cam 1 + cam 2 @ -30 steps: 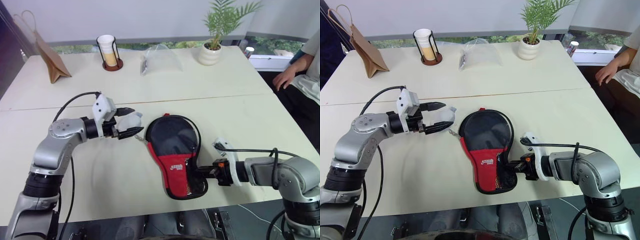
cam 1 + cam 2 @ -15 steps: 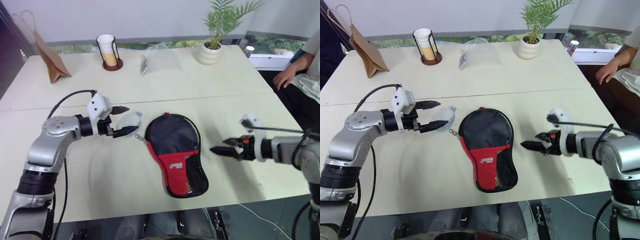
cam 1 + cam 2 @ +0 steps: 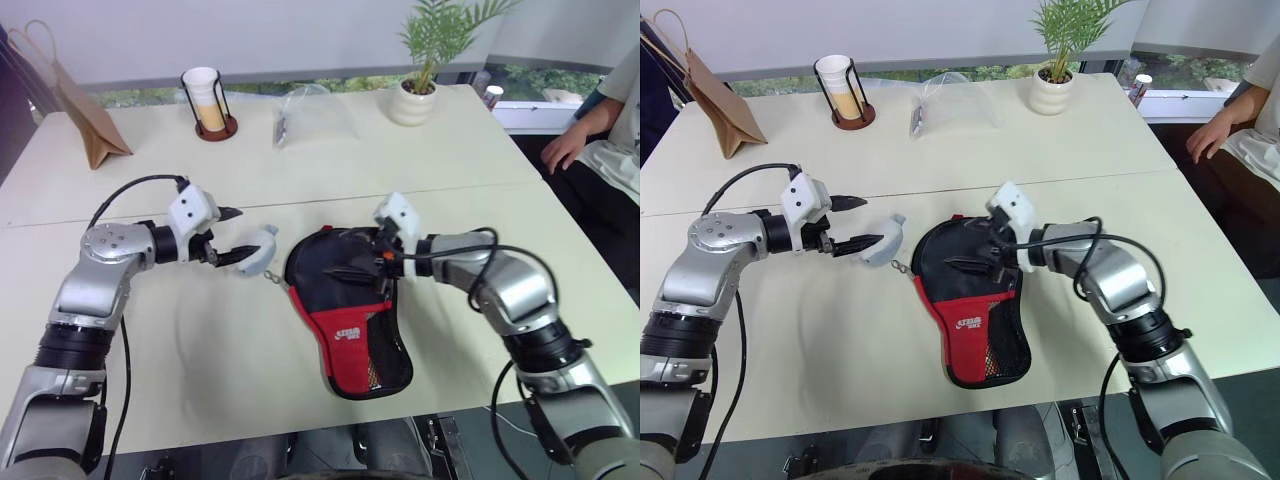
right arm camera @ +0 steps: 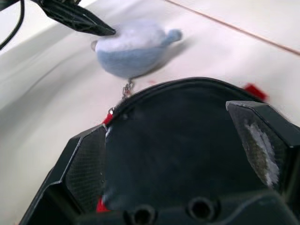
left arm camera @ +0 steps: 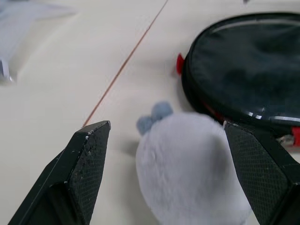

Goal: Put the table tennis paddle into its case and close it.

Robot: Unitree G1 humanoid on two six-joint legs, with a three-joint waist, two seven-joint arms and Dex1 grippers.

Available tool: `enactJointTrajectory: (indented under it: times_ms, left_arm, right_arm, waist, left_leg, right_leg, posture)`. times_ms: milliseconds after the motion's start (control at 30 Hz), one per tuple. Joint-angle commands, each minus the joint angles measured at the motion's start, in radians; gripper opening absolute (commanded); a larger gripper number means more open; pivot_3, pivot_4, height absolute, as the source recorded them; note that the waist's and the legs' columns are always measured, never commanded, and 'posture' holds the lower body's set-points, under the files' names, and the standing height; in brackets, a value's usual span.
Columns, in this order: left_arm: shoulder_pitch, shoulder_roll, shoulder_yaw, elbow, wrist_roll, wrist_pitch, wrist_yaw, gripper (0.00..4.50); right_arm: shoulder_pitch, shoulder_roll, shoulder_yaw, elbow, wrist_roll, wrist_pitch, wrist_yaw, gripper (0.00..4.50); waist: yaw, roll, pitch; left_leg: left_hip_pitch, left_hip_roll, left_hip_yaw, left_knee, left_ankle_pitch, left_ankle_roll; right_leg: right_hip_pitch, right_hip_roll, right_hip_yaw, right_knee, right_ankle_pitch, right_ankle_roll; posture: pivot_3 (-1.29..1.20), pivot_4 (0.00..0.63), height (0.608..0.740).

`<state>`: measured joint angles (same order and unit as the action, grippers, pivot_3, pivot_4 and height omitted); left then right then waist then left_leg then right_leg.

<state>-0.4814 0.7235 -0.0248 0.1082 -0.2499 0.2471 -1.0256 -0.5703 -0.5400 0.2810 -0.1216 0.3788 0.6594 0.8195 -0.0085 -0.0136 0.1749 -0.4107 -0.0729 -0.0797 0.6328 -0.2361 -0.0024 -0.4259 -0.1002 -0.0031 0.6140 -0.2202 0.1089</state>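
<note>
Left end effector (image 3: 232, 241), fingers apart, flanks round grey plush toy (image 3: 259, 252); bare cream worktop (image 3: 200, 340) below. Soft black-and-red zip case (image 3: 345, 312) lies mid-worktop. Right end effector (image 3: 358, 267), previously at case's right, now spread above its black top.

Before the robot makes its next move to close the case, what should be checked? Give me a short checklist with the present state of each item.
1. Paddle inside the case: cannot tell; no paddle visible outside it.
2. Case lying flat on the table: ok.
3. Right tool open, over the case's round black part: ok.
4. Left tool open around the grey plush toy, not clamped on it: ok.
5. Zipper closed along the edge: cannot tell.
6. Person's hand off the table, away from both arms: ok.
</note>
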Motion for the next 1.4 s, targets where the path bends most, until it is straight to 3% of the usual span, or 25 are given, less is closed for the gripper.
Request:
enactJointTrajectory:
  times_ms: [33,400,733,833,1000,1067,1233,1400]
  left_arm:
    - [-0.005,-0.008,-0.007,-0.012,0.009,-0.015,-0.003,4.01]
    - [0.048,-0.002,-0.041,-0.007,0.049,-0.017,-0.014,4.01]
    - [0.044,-0.046,-0.083,0.068,0.118,-0.059,0.022,4.01]
    - [0.046,-0.06,-0.078,0.069,0.101,-0.029,0.011,3.14]
    - [0.039,-0.064,-0.075,0.086,0.081,0.006,-0.011,0.81]
    - [0.02,-0.058,-0.072,0.102,0.08,0.006,-0.02,0.21]
    - [-0.121,-0.064,-0.065,0.262,0.118,-0.061,0.002,0.08]
    - [-0.411,-0.135,-0.13,0.694,0.259,-0.325,0.097,0.08]
  right_arm:
    - [-0.004,0.057,0.022,0.082,-0.07,-0.114,-0.013,4.48]
    - [0.086,0.095,0.115,0.211,-0.243,-0.276,0.012,4.48]
    - [0.089,0.107,0.106,0.243,-0.287,-0.3,0.001,4.48]
    - [0.091,0.104,0.099,0.245,-0.293,-0.302,-0.001,4.5]
    - [0.092,0.1,0.096,0.242,-0.304,-0.301,-0.006,4.5]
    - [0.096,0.103,0.098,0.238,-0.306,-0.296,-0.005,4.5]
    - [0.105,0.102,0.125,0.24,-0.335,-0.293,-0.01,4.5]
    - [0.106,0.098,0.142,0.25,-0.359,-0.245,-0.014,4.5]
  waist:
    - [-0.001,0.0,0.0]
    - [-0.004,0.0,0.0]
    - [-0.005,0.0,-0.002]
    - [-0.004,0.0,-0.002]
    - [-0.005,0.0,-0.002]
    - [-0.004,0.0,-0.002]
    - [-0.003,0.0,-0.002]
    - [-0.002,-0.002,-0.004]
  left_leg:
    - [0.0,0.0,0.0,0.0,0.0,0.0]
    - [0.002,0.001,-0.001,-0.001,0.002,-0.003]
    - [0.008,0.002,-0.001,-0.001,0.002,-0.003]
    - [0.01,0.002,-0.001,-0.001,0.002,-0.003]
    - [0.02,0.002,-0.002,-0.003,0.001,-0.003]
    - [0.02,0.002,-0.002,-0.003,0.001,-0.003]
    - [0.02,0.002,-0.002,-0.003,0.002,-0.003]
    - [0.02,0.002,-0.003,-0.002,0.002,-0.003]
  right_leg:
    - [0.0,0.0,0.0,0.0,0.0,0.0]
    - [0.0,0.002,0.0,0.003,0.0,0.0]
    - [0.006,0.003,0.0,0.003,0.0,0.0]
    - [0.007,0.003,0.0,0.004,0.0,-0.001]
    - [0.018,0.003,0.0,0.002,-0.001,-0.001]
    - [0.018,0.003,0.0,0.002,-0.001,-0.001]
    - [0.018,0.003,0.0,0.002,-0.001,-0.001]
    - [0.019,0.004,-0.001,0.002,0.0,0.0]
  posture:
    - [0.0,0.15,0.74]
    - [0.0,0.15,0.74]
    - [0.0,0.15,0.74]
    - [0.0,0.15,0.74]
    - [0.0,0.15,0.74]
    - [0.0,0.15,0.74]
    - [0.0,0.15,0.74]
    - [0.0,0.15,0.74]
